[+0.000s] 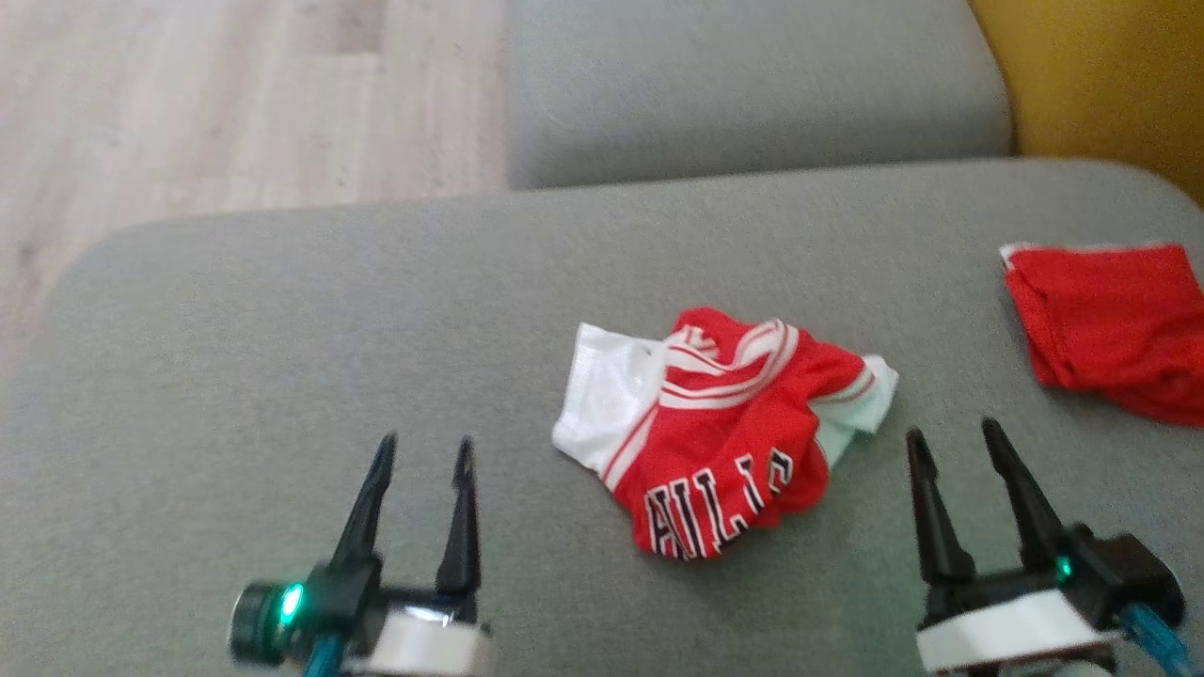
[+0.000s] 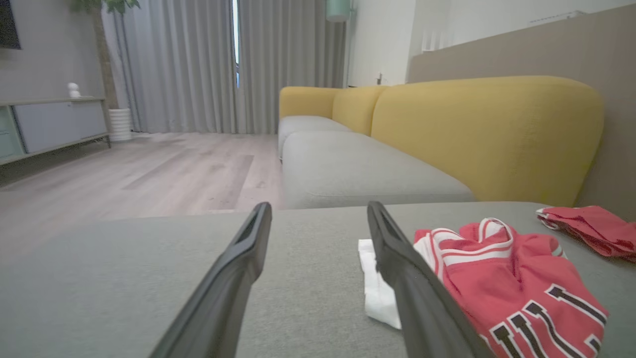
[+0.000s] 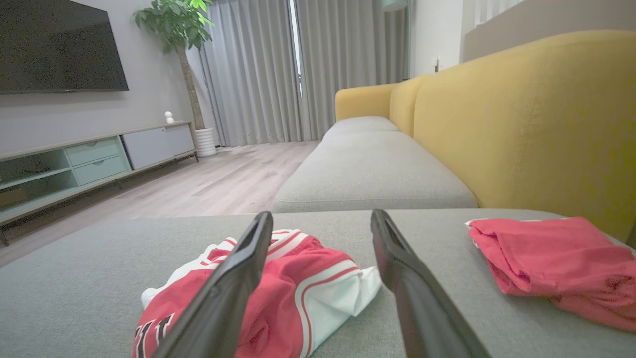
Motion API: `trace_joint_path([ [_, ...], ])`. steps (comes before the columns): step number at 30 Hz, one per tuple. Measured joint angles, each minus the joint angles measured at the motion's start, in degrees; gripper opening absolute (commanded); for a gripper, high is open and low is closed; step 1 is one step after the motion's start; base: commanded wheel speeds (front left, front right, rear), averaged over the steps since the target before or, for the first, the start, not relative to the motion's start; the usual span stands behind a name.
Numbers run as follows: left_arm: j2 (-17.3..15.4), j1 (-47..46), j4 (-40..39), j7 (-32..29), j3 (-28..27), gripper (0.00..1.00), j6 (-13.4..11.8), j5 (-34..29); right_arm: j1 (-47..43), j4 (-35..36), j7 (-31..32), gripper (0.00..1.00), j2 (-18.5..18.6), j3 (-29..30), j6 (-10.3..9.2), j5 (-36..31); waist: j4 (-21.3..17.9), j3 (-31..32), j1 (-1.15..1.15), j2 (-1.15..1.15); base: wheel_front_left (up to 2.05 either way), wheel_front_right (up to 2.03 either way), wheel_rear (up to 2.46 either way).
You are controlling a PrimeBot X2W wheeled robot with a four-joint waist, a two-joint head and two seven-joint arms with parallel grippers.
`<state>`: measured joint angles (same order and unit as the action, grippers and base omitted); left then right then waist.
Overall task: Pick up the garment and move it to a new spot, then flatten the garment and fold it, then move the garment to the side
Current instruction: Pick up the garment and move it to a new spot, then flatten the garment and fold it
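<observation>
Loosely crumpled garment point(image 1: 724, 442) on cushion point(image 1: 282, 329), left gripper point(image 1: 425, 451) fingers wide, right gripper point(image 1: 952, 437) fingers wide

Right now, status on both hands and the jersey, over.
Left hand open, empty. Right hand open, empty. Red-and-white jersey crumpled on grey seat cushion between them, untouched. Second red garment far right, apart from it.

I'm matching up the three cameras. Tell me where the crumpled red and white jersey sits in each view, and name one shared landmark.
Head view: jersey just right of centre, on the grey cushion.
Left wrist view: jersey at the lower right, reaching the bottom edge.
Right wrist view: jersey at the lower left of centre, reaching the bottom edge.
Shared landmark: the plain red cloth, to the jersey's right in every view.
</observation>
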<state>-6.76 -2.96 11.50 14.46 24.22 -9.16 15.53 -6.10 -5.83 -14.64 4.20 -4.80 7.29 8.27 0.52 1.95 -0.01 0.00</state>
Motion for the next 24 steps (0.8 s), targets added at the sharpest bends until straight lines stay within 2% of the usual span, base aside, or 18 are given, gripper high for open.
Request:
trace_joint_path([
  [4, -0.1, 8.0, -6.3, 0.1, -3.0, 1.00, -0.5, -2.7, -3.5, 1.0, 0.0, 1.00, -0.4, 2.6, 0.00, -0.5, 2.7, 2.1, -0.01, 0.00, 0.00, 0.00, 0.00],
  [9, 0.0, 13.9, -7.8, 0.1, -4.5, 1.00, -0.2, -5.6, -5.6, 0.9, 0.0, 1.00, -1.1, 2.6, 0.00, -0.8, 4.6, 2.9, 0.00, 0.00, 0.00, 0.00, 0.00],
  [24, 1.8, 14.6, -8.0, 0.1, -6.2, 1.00, 2.6, -9.2, -5.5, -0.5, 0.0, 1.00, -1.4, 1.1, 0.00, -0.5, 4.4, 2.9, 0.01, 0.00, 0.00, 0.00, 0.00],
])
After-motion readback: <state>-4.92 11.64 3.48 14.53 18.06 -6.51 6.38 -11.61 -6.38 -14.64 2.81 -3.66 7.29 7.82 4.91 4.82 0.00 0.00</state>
